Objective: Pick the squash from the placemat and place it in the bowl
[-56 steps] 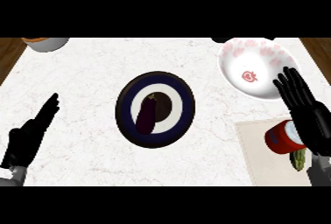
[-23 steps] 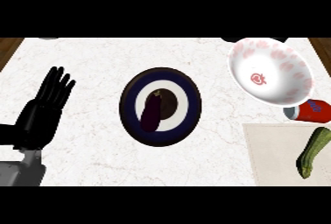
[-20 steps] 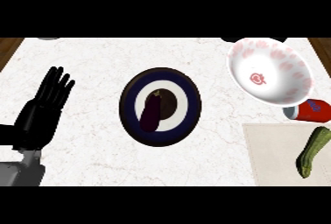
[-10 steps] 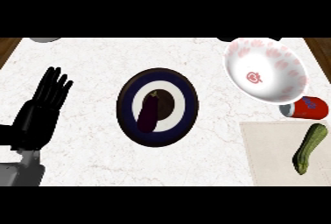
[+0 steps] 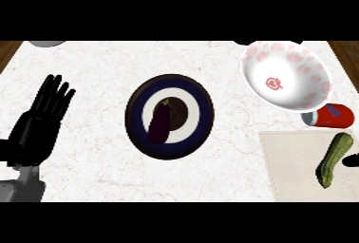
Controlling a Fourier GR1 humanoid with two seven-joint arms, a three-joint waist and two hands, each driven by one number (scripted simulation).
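Note:
The green squash point(image 5: 334, 159) lies lengthwise on the beige placemat point(image 5: 294, 166) at the lower right. Beyond it, at the upper right, stands the white bowl point(image 5: 286, 76) with red markings, and nothing is inside it. A small black part of my right hand point(image 5: 351, 161) shows at the right edge, right beside the squash; the remainder is out of the picture. My left hand point(image 5: 41, 124) rests open at the far left, fingers up, holding nothing.
A dark blue and white plate point(image 5: 196, 137) in the middle of the marble counter carries a purple eggplant point(image 5: 160, 122). A red can point(image 5: 329, 115) lies between the bowl and the placemat. A grey object point(image 5: 45, 43) pokes in at the top left.
A black part of my right hand has come in at the right edge next to the squash. The whole scene has slid slightly left in view. The left hand stays still.

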